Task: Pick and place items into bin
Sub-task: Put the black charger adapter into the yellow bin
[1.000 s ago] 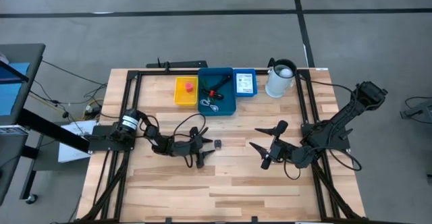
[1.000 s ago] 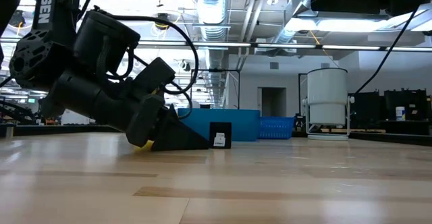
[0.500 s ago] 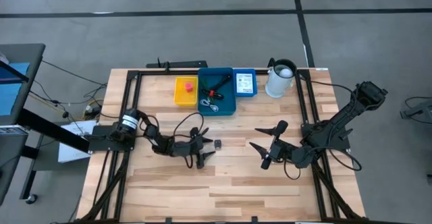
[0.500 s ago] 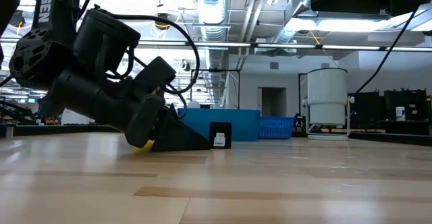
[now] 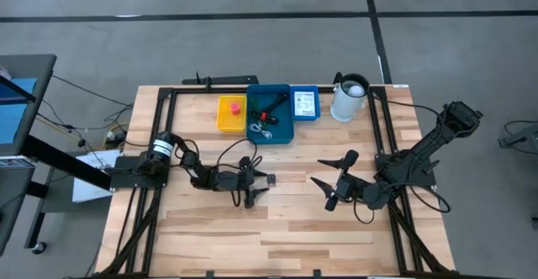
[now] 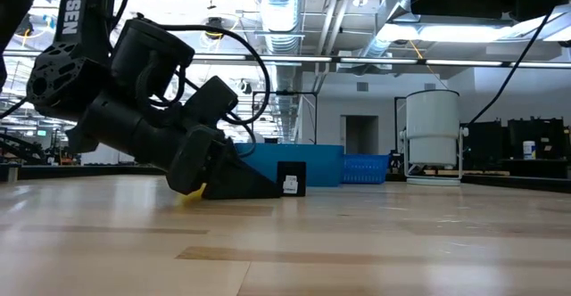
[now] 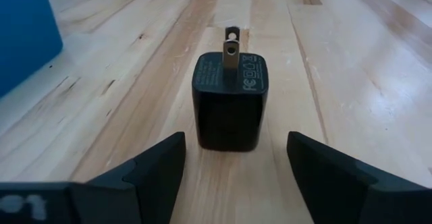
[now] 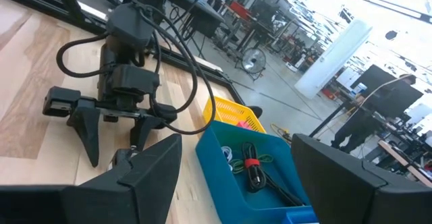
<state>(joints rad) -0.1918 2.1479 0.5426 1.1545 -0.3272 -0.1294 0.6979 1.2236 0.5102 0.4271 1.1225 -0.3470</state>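
A small black block [image 7: 229,109] with metal prongs stands on the wooden table, prongs pointing up. It also shows as the block [image 5: 271,179] in the high view and the block [image 6: 291,178] in the low view. My left gripper [image 7: 234,158] is low over the table [image 5: 255,186] and open. Its fingertips stand on either side of the block's near end without touching it. My right gripper [image 5: 319,172] hangs open above the table's right half, holding nothing. The blue bin [image 5: 270,113] at the far edge holds black cables and green sticks.
A yellow tray [image 5: 232,113] with a pink-red cube [image 5: 236,107] stands left of the bin. A small blue basket [image 5: 304,102] with a white packet and a white jug [image 5: 349,98] stand to its right. A black frame [image 5: 160,136] borders the table.
My left gripper has edged a little toward the black block, staying low over the table. The block has kept its place.
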